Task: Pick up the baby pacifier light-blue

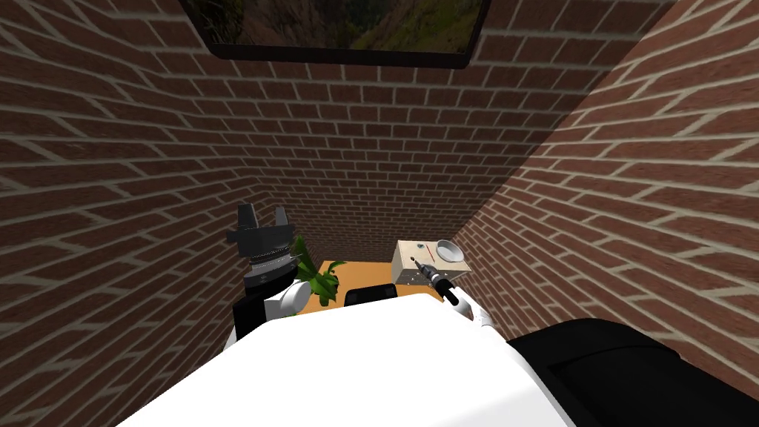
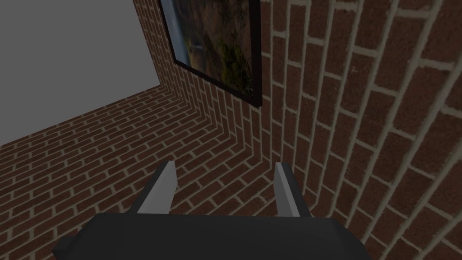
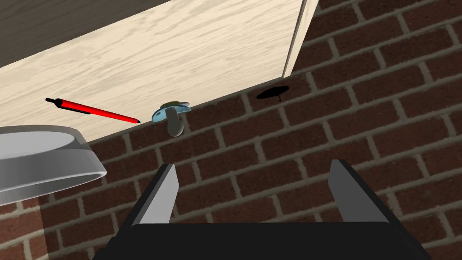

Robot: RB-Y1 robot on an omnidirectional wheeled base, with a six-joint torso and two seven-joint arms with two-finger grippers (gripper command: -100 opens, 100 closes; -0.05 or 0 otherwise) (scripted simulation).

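The light-blue pacifier (image 3: 171,113) with a grey teat lies at the edge of a pale wooden top (image 3: 180,54), its teat standing up. My right gripper (image 3: 253,166) is open and short of the pacifier, which lies ahead and toward one finger, not between them. From the head, the pacifier (image 1: 420,245) is a small teal dot on the pale wooden box (image 1: 408,270), with my right gripper (image 1: 423,266) just over the box's near side. My left gripper (image 1: 261,219) is raised at the left, and its wrist view shows the left gripper (image 2: 224,165) open and empty.
A red pen (image 3: 92,109) lies on the wooden top beside the pacifier, and a grey bowl (image 3: 45,158) stands close to my right gripper. Brick walls close in on all sides. A green plant (image 1: 319,278) sits on an orange surface (image 1: 363,273).
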